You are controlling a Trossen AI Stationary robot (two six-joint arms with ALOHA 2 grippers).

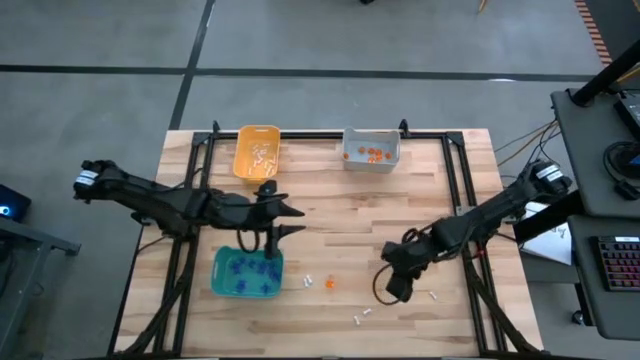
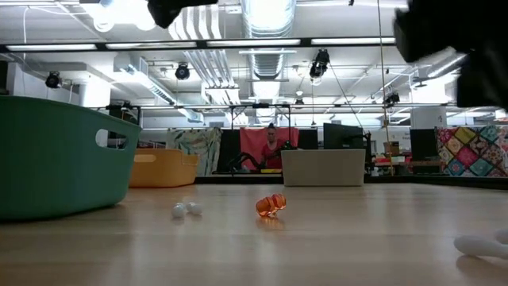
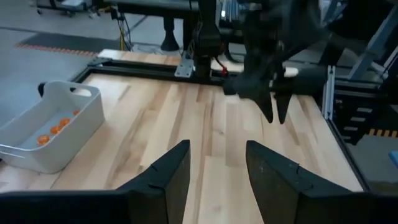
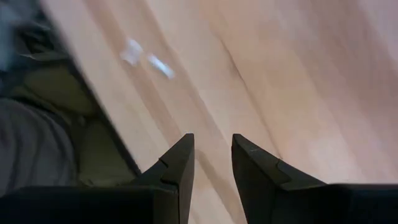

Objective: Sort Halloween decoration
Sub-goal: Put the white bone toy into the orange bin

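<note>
You are viewing the right gripper [image 1: 394, 287], fingers parted and gripping nothing, hovering nearer than the left gripper [image 1: 283, 221] to the white trinket [image 1: 433, 295] lying just beside it toward the desk's right edge.

Illumination is even and bright, supplied from overhead. In the low view, rows of ceiling lights [image 2: 262, 17] run above the room and appear overexposed, with glare around the nearest fixtures. The bench [image 1: 330, 215] shows a soft sheen on its wood; shadows under both arms are faint and diffuse. In the low view, the teal bin [image 2: 59, 155] at the bench's left edge and the dark arm parts at the top are out of focus; the orange trinket [image 2: 271, 205] is moderately sharp and casts a small reflection. The right wrist view is strongly motion-blurred: the white trinkets [image 4: 146, 57] smear into streaks. The left wrist view is mildly soft, and its far background blurs.
</note>
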